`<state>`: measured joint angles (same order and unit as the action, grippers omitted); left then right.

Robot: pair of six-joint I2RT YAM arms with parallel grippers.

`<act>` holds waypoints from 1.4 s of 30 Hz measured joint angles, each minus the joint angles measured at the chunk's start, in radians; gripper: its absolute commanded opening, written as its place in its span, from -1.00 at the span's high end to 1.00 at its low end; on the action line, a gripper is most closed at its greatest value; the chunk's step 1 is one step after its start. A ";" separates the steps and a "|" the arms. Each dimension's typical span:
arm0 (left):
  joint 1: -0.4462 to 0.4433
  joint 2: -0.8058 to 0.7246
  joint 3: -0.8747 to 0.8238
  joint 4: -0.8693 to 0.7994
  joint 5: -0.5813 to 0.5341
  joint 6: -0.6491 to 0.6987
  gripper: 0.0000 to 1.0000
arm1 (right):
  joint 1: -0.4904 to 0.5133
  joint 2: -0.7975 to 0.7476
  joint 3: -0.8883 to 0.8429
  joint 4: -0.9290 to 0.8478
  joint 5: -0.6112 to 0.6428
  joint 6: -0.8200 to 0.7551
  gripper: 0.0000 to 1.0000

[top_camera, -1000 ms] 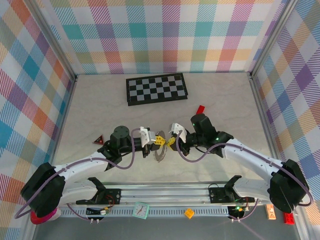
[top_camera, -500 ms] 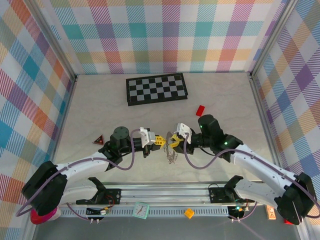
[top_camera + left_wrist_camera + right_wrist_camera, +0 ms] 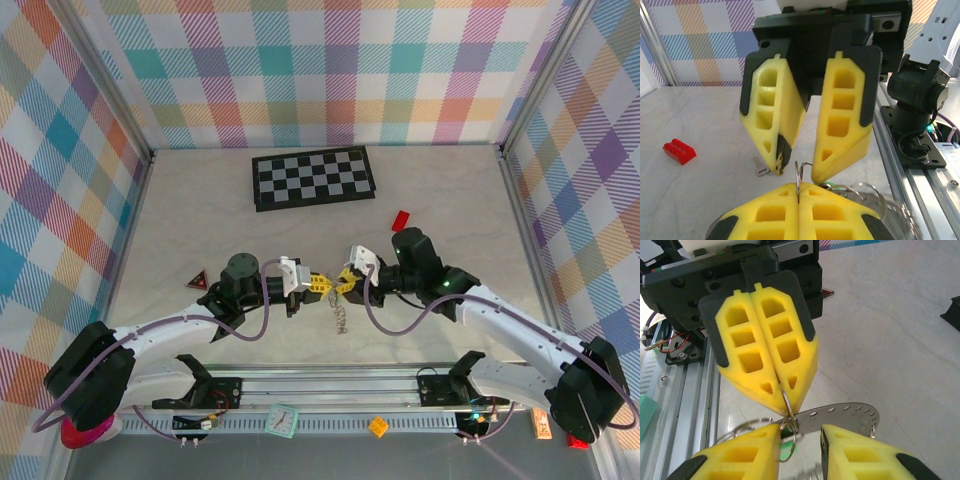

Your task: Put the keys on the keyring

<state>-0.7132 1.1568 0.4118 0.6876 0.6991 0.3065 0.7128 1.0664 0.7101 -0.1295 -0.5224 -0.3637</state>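
- Plaid walls are seen round a pale marbled tabletop (image 3: 200,220), with a chequered board (image 3: 313,178) at the far side and a small red block (image 3: 679,151) well apart from the action.
- At front centre, the two arms are brought nose to nose. The left gripper (image 3: 784,401) is pressed fully together, and a thin wire loop (image 3: 799,172) on the rim of the keyring (image 3: 840,415) is pinched at its very tips.
- The keyring's flat grey perforated band is seen below and between the two grippers, carried by that one loop. Whether its lower edge rests on the table cannot be told.
- The right gripper (image 3: 800,170) is spread, its yellow pads (image 3: 845,110) set either side of the pinched loop with nothing gripped.
- One small silver key (image 3: 761,168) is glimpsed just behind a right pad. Whether it lies on the table or hangs cannot be told, and its head is hidden.
- On handling, the ring is judged stiff, light and smooth, and likely to swing or twist on a single loop.
- The wire loops are judged springy and easily bent or slipped from foam.
- A key is judged tiny and slippery. It is best taken across its flat sides, with its hole left clear for threading.
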 measured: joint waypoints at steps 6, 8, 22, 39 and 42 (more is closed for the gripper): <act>0.000 0.000 0.000 0.003 0.000 -0.002 1.00 | 0.000 0.011 0.000 0.043 -0.027 0.020 0.65; 0.000 0.002 0.000 0.004 0.000 -0.005 1.00 | 0.000 0.018 0.000 0.048 -0.038 0.020 0.69; 0.000 -0.001 -0.003 -0.033 -0.029 -0.014 0.51 | -0.006 0.050 0.057 -0.068 -0.078 -0.068 1.00; -0.006 -0.045 0.148 -0.452 -0.055 0.135 0.88 | 0.063 0.160 0.280 -0.374 0.037 -0.277 1.00; -0.006 -0.045 0.149 -0.457 -0.045 0.140 1.00 | 0.064 0.161 0.284 -0.372 0.044 -0.270 0.62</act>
<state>-0.7197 1.1118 0.5610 0.2302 0.6537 0.4469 0.7773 1.2274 0.9939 -0.5014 -0.4782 -0.6338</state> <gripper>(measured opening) 0.041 0.065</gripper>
